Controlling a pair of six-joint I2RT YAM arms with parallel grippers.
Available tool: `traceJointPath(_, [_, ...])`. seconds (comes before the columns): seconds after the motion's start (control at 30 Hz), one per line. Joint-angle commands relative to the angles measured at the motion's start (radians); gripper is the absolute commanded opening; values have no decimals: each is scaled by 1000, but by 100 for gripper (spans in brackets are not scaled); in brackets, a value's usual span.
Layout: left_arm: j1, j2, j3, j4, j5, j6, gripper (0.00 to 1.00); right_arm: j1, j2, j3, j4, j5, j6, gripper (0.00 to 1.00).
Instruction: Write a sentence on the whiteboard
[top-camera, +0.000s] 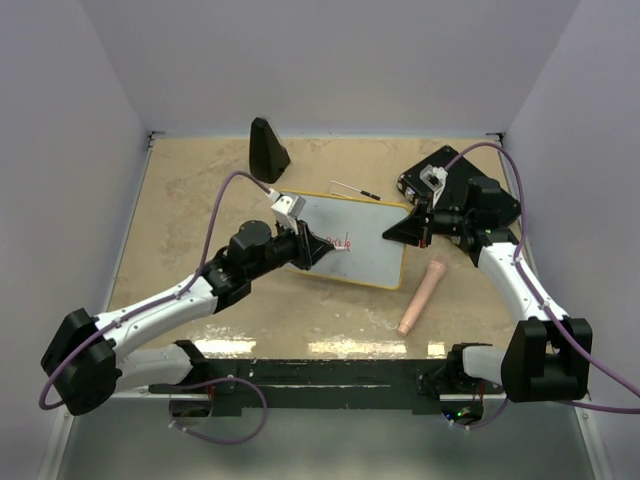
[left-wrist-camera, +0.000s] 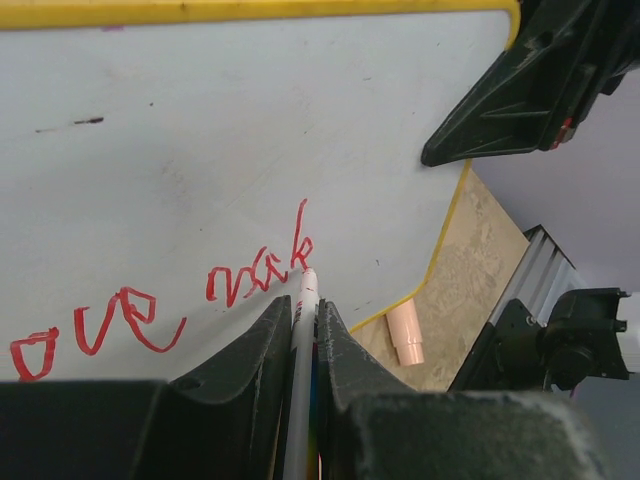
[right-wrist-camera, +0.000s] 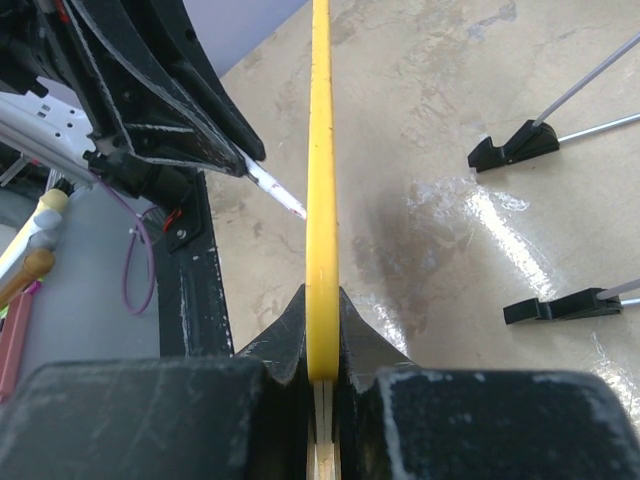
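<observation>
Over tan table, right hand pinches whiteboard rim.

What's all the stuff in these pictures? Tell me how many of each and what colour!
table: one, sandy tan, under everything
whiteboard: one, white with a yellow rim, middle of the table
sentence: a few words, red, on the whiteboard
marker: one, white barrel, tip at the end of the red words
peach tube: one, peach, lying on the table by the whiteboard's near right corner
black wedge: one, black, at the back of the table
black feet: two, on thin silver wires, on the table at the whiteboard's back side
left gripper: one, black, shut on the marker
right gripper: one, black, shut on the whiteboard's yellow edge
</observation>
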Motion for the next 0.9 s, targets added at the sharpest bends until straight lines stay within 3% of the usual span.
traceJointPath(0.0, [3, -102, 20, -16, -2, 8, 0, 3, -42, 8, 45, -80, 15, 0])
traceJointPath(0.87, [35, -396, -195, 95, -62, -84, 0, 0, -45, 3, 33, -72, -6, 0])
